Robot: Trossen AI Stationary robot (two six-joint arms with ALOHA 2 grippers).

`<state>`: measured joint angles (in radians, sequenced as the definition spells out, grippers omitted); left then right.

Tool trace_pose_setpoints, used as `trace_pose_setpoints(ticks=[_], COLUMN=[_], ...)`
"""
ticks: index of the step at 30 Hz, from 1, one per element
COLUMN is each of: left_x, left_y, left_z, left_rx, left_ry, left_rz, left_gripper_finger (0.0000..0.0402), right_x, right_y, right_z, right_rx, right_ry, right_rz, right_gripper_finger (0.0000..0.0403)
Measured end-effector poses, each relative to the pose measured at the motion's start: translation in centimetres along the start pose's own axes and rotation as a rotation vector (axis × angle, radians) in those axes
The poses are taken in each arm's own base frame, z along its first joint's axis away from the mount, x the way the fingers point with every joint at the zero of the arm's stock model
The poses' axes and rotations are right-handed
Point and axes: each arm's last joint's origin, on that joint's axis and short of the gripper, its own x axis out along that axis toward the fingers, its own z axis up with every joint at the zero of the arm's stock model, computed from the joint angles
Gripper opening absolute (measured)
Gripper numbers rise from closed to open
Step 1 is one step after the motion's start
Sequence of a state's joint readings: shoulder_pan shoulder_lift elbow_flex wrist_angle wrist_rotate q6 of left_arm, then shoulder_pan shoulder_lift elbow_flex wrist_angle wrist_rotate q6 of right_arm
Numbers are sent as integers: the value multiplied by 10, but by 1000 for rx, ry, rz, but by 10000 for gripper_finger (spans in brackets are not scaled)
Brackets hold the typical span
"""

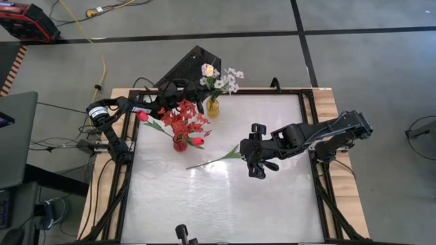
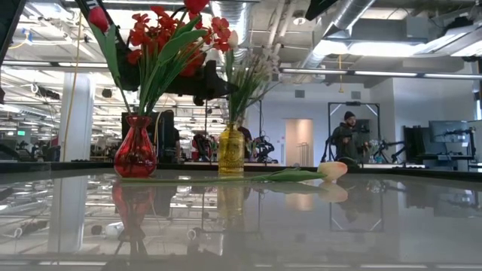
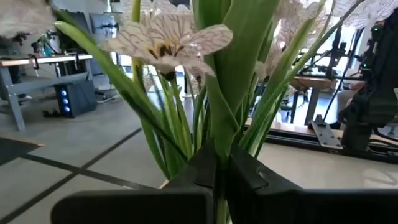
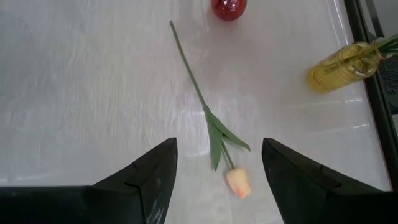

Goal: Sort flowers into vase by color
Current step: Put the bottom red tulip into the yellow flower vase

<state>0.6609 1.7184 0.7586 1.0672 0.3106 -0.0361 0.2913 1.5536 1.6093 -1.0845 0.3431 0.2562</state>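
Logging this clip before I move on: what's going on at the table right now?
Flowers are being sorted into two vases. The left gripper is shut on a green stem among the white blossoms at the yellow vase. The red vase already holds red flowers. One cream tulip lies loose on the table; the right gripper hovers open above it.

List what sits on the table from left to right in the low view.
Red vase with red flowers → yellow vase with white flowers → cream tulip lying flat, its bloom at the right end.
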Motion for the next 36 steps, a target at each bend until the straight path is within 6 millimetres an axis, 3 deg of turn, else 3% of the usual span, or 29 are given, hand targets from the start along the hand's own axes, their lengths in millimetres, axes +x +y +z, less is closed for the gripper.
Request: trace_pose_setpoints(ticks=[6,14,22,32,36], left_x=[0,-3,-25,-53,-65], left_y=[0,4,20,13,9], left_z=[-1,-3,24,60,72], left_rx=[-6,-26,1,101,187], left_ry=[10,73,147,215,248], left_rz=[2,-34,29,-1,12], left_gripper_finger=[31,123,197,216,216], right_x=[0,0,0,2,6], right_y=[0,0,0,-7,-14], right_z=[0,0,2,4,7], right_rx=[-2,-2,68,237,407], right_ry=[0,0,-15,-17,-31], right_rz=[-1,-1,4,-2,-10], right_gripper_finger=[258,258,258,259,259])
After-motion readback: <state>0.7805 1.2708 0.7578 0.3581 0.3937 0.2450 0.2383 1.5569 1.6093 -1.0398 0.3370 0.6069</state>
